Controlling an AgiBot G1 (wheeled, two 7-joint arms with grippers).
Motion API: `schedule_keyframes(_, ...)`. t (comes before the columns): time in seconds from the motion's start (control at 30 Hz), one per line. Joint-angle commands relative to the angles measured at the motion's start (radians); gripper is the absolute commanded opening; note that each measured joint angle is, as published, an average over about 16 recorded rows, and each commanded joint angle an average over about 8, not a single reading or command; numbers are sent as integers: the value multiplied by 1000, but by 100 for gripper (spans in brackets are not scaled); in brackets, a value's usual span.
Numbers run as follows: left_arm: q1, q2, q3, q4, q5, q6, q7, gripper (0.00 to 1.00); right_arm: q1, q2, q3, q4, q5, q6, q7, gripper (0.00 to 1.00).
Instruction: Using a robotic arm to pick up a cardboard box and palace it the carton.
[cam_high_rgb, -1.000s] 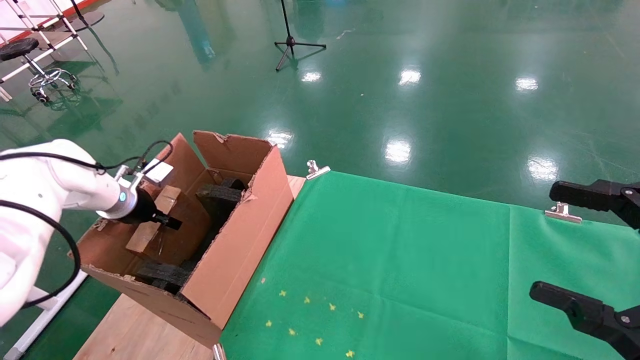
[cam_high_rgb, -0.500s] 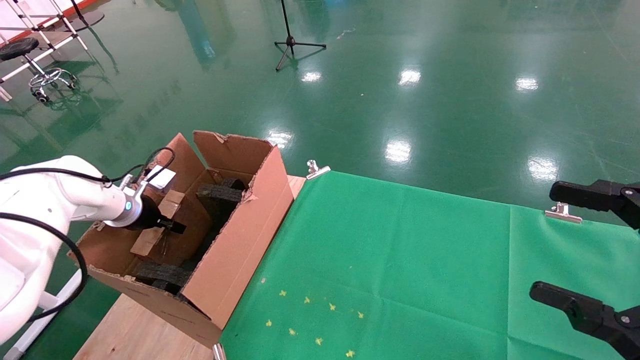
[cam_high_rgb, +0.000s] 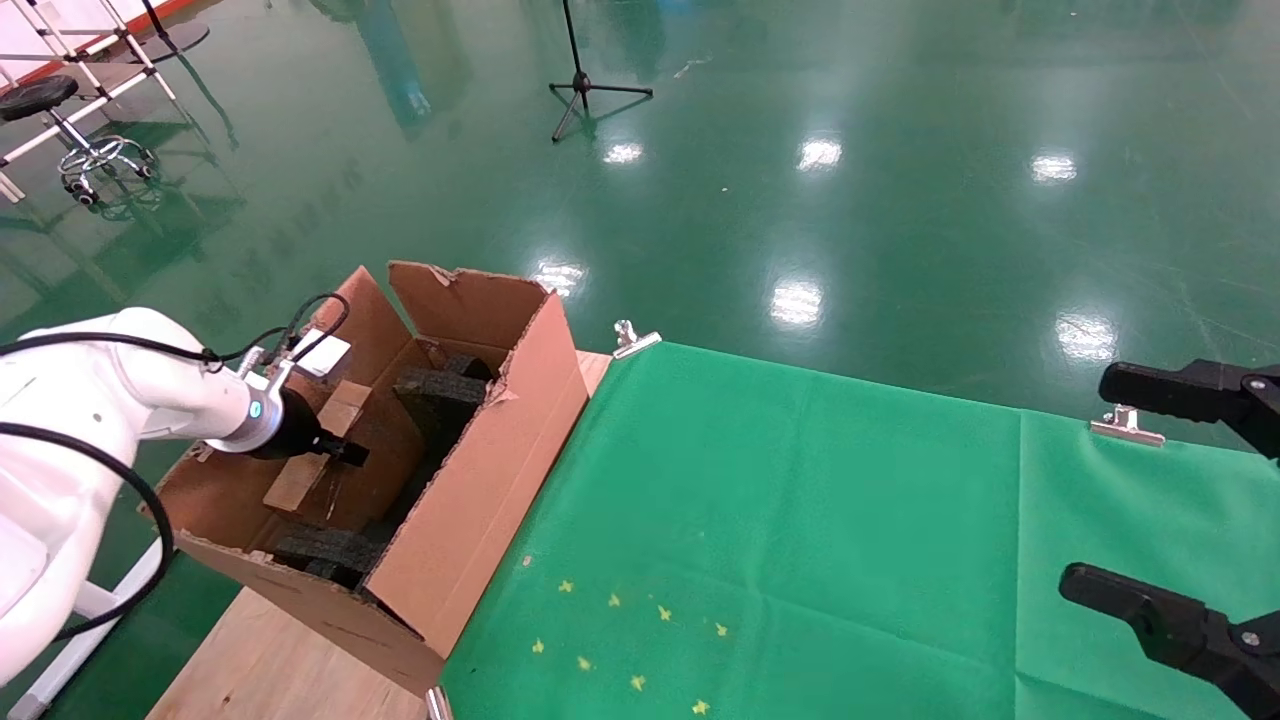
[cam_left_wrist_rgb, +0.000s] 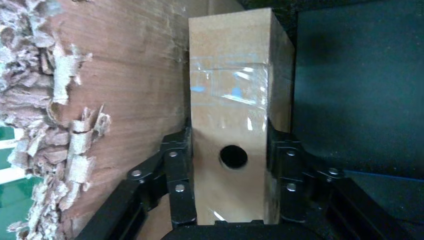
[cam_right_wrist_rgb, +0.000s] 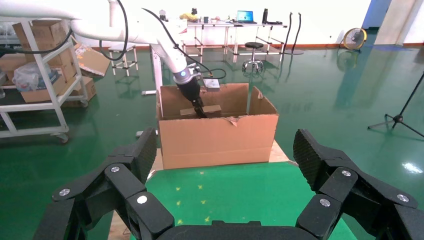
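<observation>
My left gripper (cam_high_rgb: 347, 452), on the white robotic arm (cam_high_rgb: 120, 390), is opening around the small taped cardboard box (cam_high_rgb: 300, 478) and letting go of it inside the carton (cam_high_rgb: 480, 480). In the left wrist view the gripper's fingers are on both sides of the cardboard box (cam_left_wrist_rgb: 232, 75), between the carton's torn wall (cam_left_wrist_rgb: 125, 90) and a black foam block (cam_left_wrist_rgb: 360, 85). I cannot tell whether the box rests on the bottom. My right gripper (cam_high_rgb: 1085, 480) is open and empty at the table's right edge; it is open in its own view (cam_right_wrist_rgb: 227, 150), facing the carton (cam_right_wrist_rgb: 217, 140).
Black foam blocks (cam_high_rgb: 440, 385) sit inside the carton. A green cloth (cam_high_rgb: 800, 520) with small yellow star marks (cam_high_rgb: 620, 640) covers the table, held by metal clips (cam_high_rgb: 632, 338). Bare wood (cam_high_rgb: 270, 650) shows under the carton. A tripod (cam_high_rgb: 585, 85) stands on the floor beyond.
My left gripper and the cardboard box moved slightly down in the carton, then held nearly still. The right arm has not moved.
</observation>
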Motion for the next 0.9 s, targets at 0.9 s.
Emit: schedule_keyframes(0.9,-156,-314,-157,-573,-253,222,120,100,0,0,0,0,0,0,0,100)
